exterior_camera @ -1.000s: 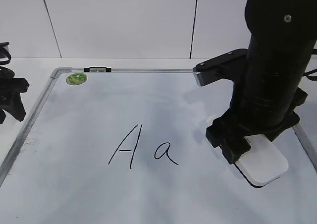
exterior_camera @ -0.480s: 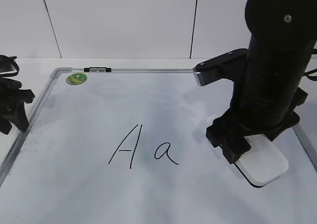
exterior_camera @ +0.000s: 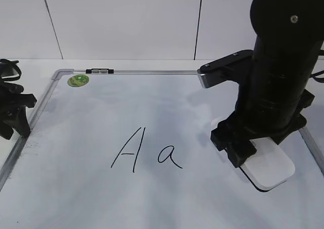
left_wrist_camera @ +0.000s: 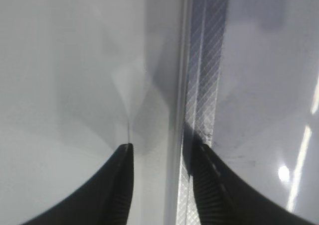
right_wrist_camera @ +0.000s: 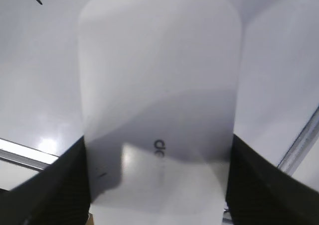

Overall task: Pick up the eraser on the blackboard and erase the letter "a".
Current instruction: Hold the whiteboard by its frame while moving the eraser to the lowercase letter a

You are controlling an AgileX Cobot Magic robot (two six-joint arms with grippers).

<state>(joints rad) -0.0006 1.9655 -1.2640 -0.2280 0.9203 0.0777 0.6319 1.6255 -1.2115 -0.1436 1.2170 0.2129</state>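
Note:
The white eraser lies on the blackboard at the right, close to the right frame. My right gripper stands over it, and in the right wrist view its two fingers press against both long sides of the eraser. The small letter "a" is written mid-board, left of the eraser, beside a taller capital "A". My left gripper is open and empty at the board's left edge; in the left wrist view its jaws straddle the grey frame.
A round green sticker and a small black clip sit at the board's far left corner. The board's right frame runs close behind the eraser. A white tiled wall stands behind the table.
My left gripper has shifted right toward the board's left frame. The right gripper and the eraser have hardly moved.

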